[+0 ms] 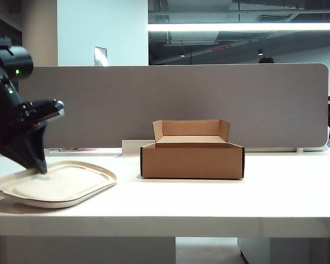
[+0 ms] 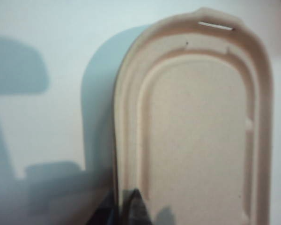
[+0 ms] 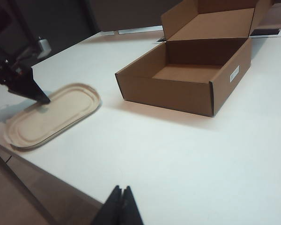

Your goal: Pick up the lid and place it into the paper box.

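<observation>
In the exterior view, the black left arm slants down from the left edge, and the left gripper (image 1: 40, 166) pinches the far-left rim of the flat, pale beige moulded-pulp oval lid (image 1: 60, 183). The lid lies on the white table (image 1: 209, 203), one end slightly lifted. Well apart to its right stands the low brown corrugated cardboard paper box (image 1: 192, 159), open, back flap upright, before a grey partition (image 1: 209, 99).

In the left wrist view, the left gripper's dark fingertips (image 2: 131, 206) are closed over the lid's (image 2: 196, 140) raised rim.

In the right wrist view, the right gripper (image 3: 120, 202) hangs above the table's near edge, its jaws pressed together and empty. The left gripper (image 3: 40, 97) touches the lid (image 3: 51, 117); the box (image 3: 187, 79) stands clear beyond.
</observation>
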{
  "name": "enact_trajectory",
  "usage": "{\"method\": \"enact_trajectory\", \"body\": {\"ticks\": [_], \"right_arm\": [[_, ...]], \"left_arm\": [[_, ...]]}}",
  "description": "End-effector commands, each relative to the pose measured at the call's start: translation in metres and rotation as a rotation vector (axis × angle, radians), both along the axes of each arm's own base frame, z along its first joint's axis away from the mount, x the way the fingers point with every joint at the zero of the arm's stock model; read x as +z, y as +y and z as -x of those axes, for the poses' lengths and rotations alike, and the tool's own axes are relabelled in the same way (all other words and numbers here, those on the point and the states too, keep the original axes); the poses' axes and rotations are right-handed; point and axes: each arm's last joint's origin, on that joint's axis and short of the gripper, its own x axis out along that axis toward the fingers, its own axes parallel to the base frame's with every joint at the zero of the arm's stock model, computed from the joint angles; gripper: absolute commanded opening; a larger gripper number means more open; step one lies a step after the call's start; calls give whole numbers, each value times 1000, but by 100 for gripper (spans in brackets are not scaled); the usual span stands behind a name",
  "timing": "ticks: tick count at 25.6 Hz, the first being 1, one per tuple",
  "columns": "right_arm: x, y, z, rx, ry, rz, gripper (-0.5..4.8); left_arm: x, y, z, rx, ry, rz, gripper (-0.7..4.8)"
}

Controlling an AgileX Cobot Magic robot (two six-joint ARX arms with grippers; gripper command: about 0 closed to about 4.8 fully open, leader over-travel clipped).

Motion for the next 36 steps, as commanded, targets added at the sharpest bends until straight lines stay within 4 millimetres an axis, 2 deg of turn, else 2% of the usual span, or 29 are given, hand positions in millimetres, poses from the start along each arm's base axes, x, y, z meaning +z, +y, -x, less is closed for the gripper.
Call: {"method": "enact_trajectory", "body": {"ticks": [1,4,8,13,14,15,17,21,24,27,29,33,36], "right_arm": [[-1,0,0,0,2,-3,-8],[-1,0,0,0,2,-3,-8],[-1,0,0,0,2,-3,-8],[-1,0,0,0,2,-3,-8],[-1,0,0,0,2,-3,-8],[-1,0,0,0,2,-3,-8],[-1,0,0,0,2,-3,-8],[-1,0,0,0,2,-3,-8],[-1,0,0,0,2,-3,-8],[-1,0,0,0,2,-3,-8],[-1,0,0,0,2,-3,-8],[-1,0,0,0,2,-3,-8],[-1,0,0,-1,2,-3,-8]], "left_arm": [[21,1,1,4,-41,-21,-6],[39,1,1,5,-85,-17,-6],[73,0,0,9,-169,-7,-6],[75,0,1,9,-161,-11,0],[74,1,1,12,-158,-16,11],[73,1,1,19,-154,-31,62],[67,1,3,20,-124,-36,124],[45,2,5,18,-61,-43,128],[22,1,3,16,16,-50,145],[4,1,-2,11,70,-45,238],[-7,0,-5,9,100,-49,278],[-26,0,-10,6,150,-52,277],[-37,-2,-14,-16,178,11,167]]}}
